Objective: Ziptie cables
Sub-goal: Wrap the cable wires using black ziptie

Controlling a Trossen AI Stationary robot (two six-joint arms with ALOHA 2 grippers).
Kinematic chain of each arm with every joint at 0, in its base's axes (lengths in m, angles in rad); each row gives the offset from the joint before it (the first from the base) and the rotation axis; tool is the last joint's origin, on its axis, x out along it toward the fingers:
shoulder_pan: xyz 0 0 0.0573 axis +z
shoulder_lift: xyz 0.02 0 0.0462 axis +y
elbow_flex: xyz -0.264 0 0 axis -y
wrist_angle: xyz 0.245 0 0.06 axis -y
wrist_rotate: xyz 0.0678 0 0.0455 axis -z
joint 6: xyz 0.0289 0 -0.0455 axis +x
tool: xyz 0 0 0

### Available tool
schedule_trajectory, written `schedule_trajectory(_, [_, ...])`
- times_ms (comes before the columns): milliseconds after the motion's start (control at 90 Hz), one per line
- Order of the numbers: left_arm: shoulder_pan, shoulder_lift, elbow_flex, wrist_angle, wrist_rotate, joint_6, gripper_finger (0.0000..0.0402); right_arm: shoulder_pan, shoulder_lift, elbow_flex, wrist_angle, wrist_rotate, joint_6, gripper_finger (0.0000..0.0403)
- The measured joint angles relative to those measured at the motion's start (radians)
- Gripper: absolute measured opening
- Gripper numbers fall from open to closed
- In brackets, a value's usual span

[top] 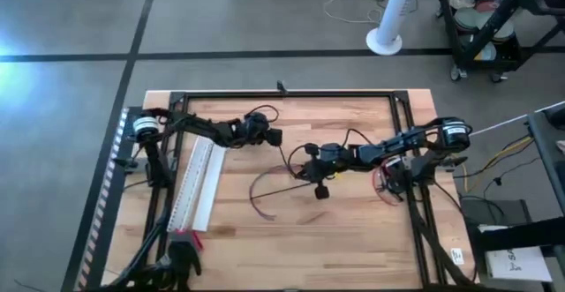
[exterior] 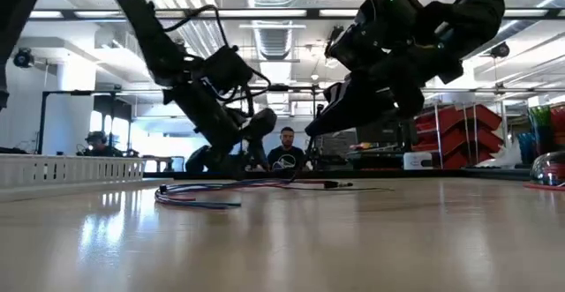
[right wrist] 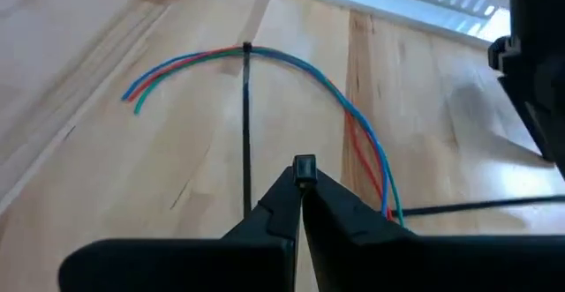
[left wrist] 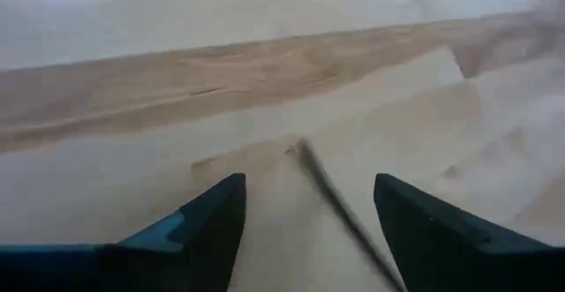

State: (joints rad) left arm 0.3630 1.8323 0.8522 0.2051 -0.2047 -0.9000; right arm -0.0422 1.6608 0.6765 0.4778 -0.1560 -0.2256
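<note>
The cables [right wrist: 349,116] lay in a loose curve on the wooden table [top: 353,230], near its middle, their blue, red and green strands fanning apart at one end. A black zip tie [right wrist: 246,124] was looped around the bundle at the top of the curve, its long tail trailing straight back toward the right gripper [right wrist: 303,186]. That gripper hung just above the table over the tie's tail, its fingers pressed together on a small dark piece, apparently the tie's end, though I couldn't be sure. The left gripper [left wrist: 309,217] hovered low over the wood farther toward the left side, fingers spread wide, with a thin dark strand [left wrist: 340,208] lying on the table between them, untouched. A long white slotted strip [top: 199,186] rested along the left side of the table, well apart from the cables.
</note>
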Motion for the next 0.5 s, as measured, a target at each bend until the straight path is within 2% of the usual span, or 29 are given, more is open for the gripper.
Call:
schedule_trajectory(233, [0.000, 0.015, 0.077, -0.090, 0.064, 0.023, 0.0214, -0.001, 0.000, -0.003, -0.001, 0.003, -0.010, 0.0000])
schedule_trajectory(500, [-0.002, 0.015, 0.072, -0.090, 0.073, 0.001, 0.0197, -0.001, 0.000, -0.003, -0.001, 0.027, -0.023, 0.0000])
